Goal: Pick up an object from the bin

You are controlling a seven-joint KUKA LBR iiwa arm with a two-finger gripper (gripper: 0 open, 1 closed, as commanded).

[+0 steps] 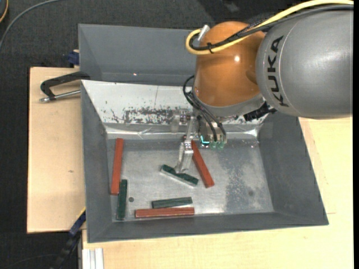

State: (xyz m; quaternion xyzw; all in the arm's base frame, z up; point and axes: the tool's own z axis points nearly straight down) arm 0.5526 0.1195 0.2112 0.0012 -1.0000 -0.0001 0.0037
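Sticks lie by the bin's (92,150) 9 o'clock wall: a red stick (116,166) and a dark green stick (121,199). At centre the hand (185,157) hangs right over a green bar (179,176), with a red bar (202,168) at its 3 o'clock. Clenched or released, I cannot tell.

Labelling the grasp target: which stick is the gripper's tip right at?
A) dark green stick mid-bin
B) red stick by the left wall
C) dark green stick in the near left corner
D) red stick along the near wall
A: the gripper comes down right at the dark green stick lying mid-floor in the bin, with a slanted red stick just beside it.
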